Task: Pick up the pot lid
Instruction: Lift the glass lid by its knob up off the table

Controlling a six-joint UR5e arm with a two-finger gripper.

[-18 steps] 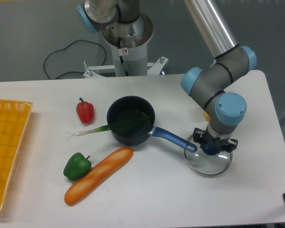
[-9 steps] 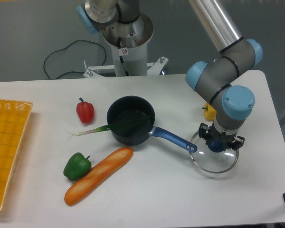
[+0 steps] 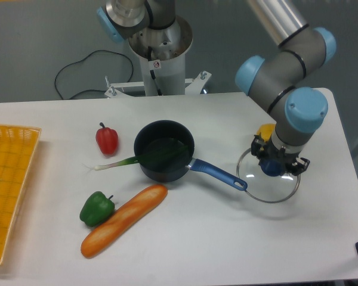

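Observation:
My gripper (image 3: 274, 159) is on the right side of the table, shut on the blue knob of the pot lid (image 3: 268, 192). The round, clear lid with a thin rim hangs below the fingers, somewhat tilted. Its left edge is close to the end of the pan's blue handle; whether they touch I cannot tell. The gripper hides part of the knob and the lid's far side.
Left of the lid, a black pan (image 3: 162, 169) holds the end of a green leek-like item. A red pepper (image 3: 107, 140), a green pepper (image 3: 97, 208) and a long brown loaf (image 3: 124, 220) lie further left. Something yellow (image 3: 265, 132) is behind the gripper. A yellow crate (image 3: 12, 193) stands far left.
The gripper and lid have moved up and slightly right in the view, away from the table. The lid's tilt has changed. Pan and vegetables have stayed put.

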